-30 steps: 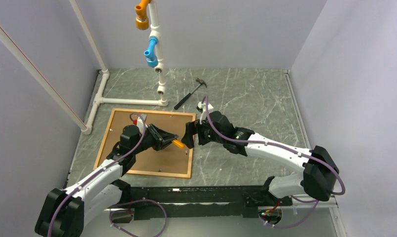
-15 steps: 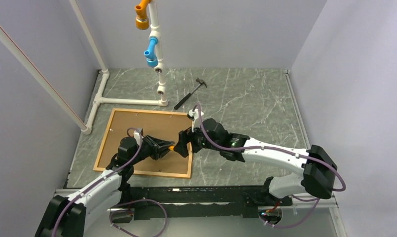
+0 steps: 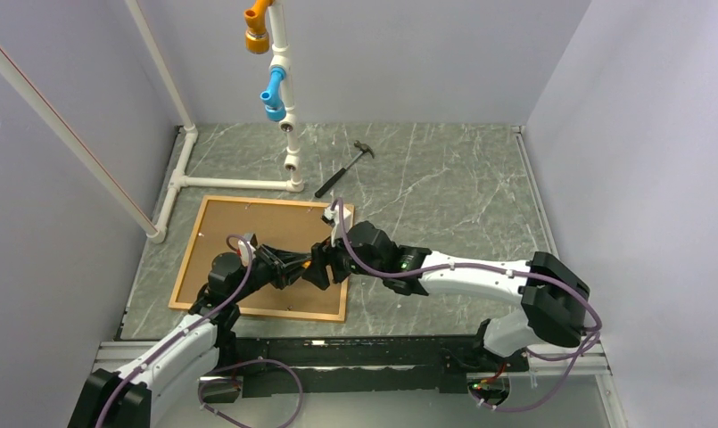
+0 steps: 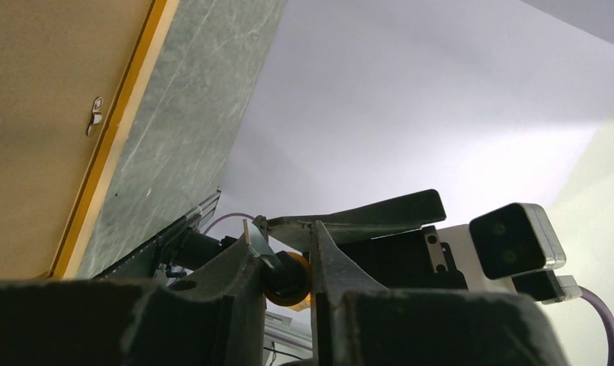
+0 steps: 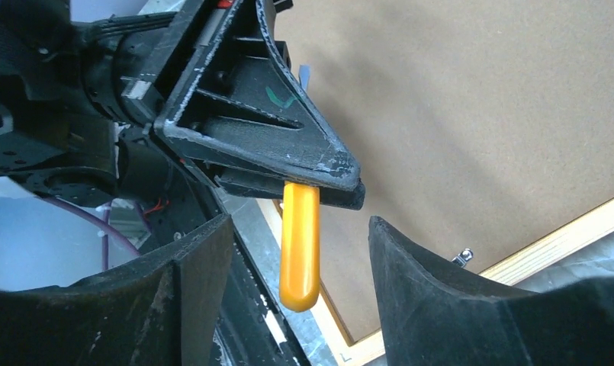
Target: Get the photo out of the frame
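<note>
The frame (image 3: pixel 266 313), a thin orange border, lies face down on the table left of centre. The photo's brown board back (image 3: pixel 266 232) fills it; the printed side is hidden. My left gripper (image 3: pixel 303 265) is shut on an orange-handled tool (image 3: pixel 313 264) above the frame's right part. The wrist view shows the tool (image 4: pixel 290 278) pinched between its fingers. My right gripper (image 5: pixel 300 229) is open, one finger on each side of the orange handle (image 5: pixel 300 252), not touching it. The board (image 5: pixel 456 114) and the border (image 5: pixel 563 236) lie below.
A black hammer (image 3: pixel 344 169) lies on the table behind the frame. A white pipe structure (image 3: pixel 239 183) with a blue fitting (image 3: pixel 273 94) and an orange fitting (image 3: pixel 257 27) stands at the back left. Small metal clips (image 4: pixel 96 114) (image 5: pixel 462 257) sit on the board near the border.
My right gripper has moved left to the left gripper and now straddles the orange handle. My left gripper has drawn back slightly toward the near left, still holding the tool.
</note>
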Robot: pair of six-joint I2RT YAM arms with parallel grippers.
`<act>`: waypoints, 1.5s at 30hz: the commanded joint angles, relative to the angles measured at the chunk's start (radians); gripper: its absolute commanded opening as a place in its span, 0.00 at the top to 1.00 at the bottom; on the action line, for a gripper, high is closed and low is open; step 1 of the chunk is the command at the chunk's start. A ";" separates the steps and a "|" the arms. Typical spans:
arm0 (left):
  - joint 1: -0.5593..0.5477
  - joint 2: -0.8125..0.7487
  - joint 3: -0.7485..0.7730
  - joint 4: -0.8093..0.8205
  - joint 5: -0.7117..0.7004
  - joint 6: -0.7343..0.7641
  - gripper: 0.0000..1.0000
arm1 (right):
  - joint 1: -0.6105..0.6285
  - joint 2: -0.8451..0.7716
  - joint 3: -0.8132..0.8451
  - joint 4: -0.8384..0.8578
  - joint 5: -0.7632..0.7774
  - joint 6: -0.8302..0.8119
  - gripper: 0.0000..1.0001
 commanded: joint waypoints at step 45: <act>0.050 -0.196 0.441 -1.070 -0.288 1.108 0.33 | -0.188 0.491 0.650 -0.591 0.112 -0.020 1.00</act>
